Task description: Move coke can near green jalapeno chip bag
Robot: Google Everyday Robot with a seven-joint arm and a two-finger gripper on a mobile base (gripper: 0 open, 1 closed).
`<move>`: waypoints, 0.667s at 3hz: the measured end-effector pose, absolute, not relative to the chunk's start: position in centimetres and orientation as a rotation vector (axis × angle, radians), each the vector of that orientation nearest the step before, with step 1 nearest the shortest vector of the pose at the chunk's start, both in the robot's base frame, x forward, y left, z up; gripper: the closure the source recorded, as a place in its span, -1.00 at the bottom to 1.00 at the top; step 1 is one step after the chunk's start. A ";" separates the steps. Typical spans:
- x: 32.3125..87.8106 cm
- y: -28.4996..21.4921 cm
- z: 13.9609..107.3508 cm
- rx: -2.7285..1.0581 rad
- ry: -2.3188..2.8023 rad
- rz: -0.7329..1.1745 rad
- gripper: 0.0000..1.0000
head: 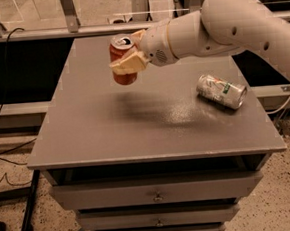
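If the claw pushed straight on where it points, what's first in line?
Nothing visible: the claw, shut on the red aluminium coke can, points image-left above the grey table; that way looks free, depth uncertain.

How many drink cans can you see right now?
2. The coke can is held in the gripper above the table's far-left area. A silver-and-green can lies on its side at the table's right. The arm could hide others.

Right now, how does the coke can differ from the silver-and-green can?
Colour: the coke can is red; the silver-and-green can is silver with green print. Pose: the coke can is upright; the silver-and-green can lies on its side. State: the end effector grips the coke can above the table; the silver-and-green can rests free on the table. Both are similar-sized drink cans.
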State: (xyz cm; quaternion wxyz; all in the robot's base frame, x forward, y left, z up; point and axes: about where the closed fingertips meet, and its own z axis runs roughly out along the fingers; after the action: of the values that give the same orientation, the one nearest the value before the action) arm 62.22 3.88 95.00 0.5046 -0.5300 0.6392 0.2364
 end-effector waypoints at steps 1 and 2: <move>62.5 3.6 94.9 -1.278 1.547 0.559 1.00; 63.8 2.4 94.6 -1.273 1.563 0.513 1.00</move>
State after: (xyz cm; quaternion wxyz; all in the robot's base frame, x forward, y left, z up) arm 63.80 2.40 94.63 0.5061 -0.5279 0.6480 0.2127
